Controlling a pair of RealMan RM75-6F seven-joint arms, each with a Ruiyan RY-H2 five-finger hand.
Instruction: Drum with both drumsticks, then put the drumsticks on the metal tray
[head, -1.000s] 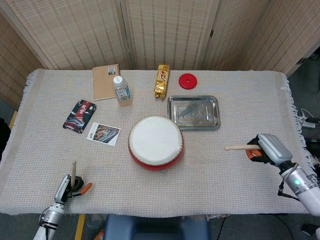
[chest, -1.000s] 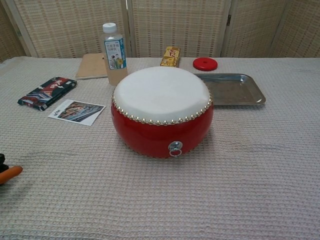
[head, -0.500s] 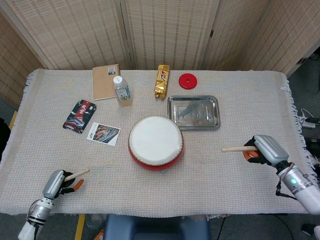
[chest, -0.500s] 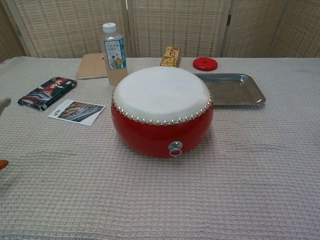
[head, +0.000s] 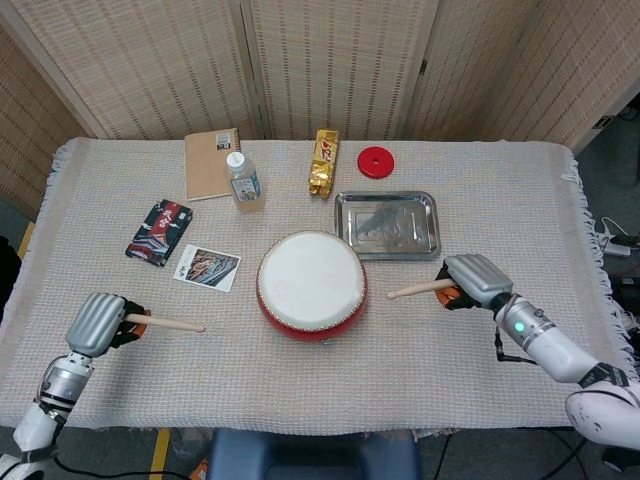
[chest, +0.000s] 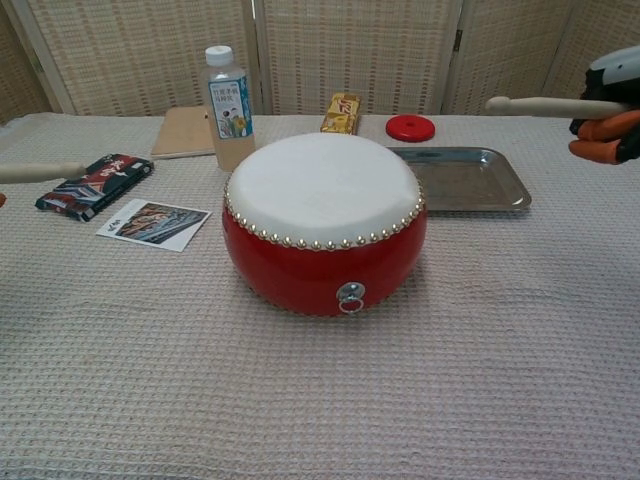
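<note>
Nearest the robot, the left hand (head: 96, 323) is clamped on a drumstick (head: 165, 324) that lies almost level and points toward the red drum (head: 311, 283), its tip well short of the drum's side. Across from it, the right hand (head: 476, 281) is closed around the other drumstick (head: 413, 291), again near level and aimed inward, its tip just beside the drum's right edge; the chest view shows this stick (chest: 553, 106) raised above the height of the skin. The main risk, as I judge it, is a glancing blow: with both sticks held so flat and low at the sides, a downward swing could catch the studded rim or the drum wall instead of the white skin, shoving the drum or twisting a stick out of its hold. The right stick could also swing back and clip the metal tray (head: 386, 225), which sits just behind the drum and near that hand. Farther back stand a bottle (head: 244, 182), a notebook (head: 210, 162), a gold packet (head: 323, 163) and a red lid (head: 376, 161).
</note>
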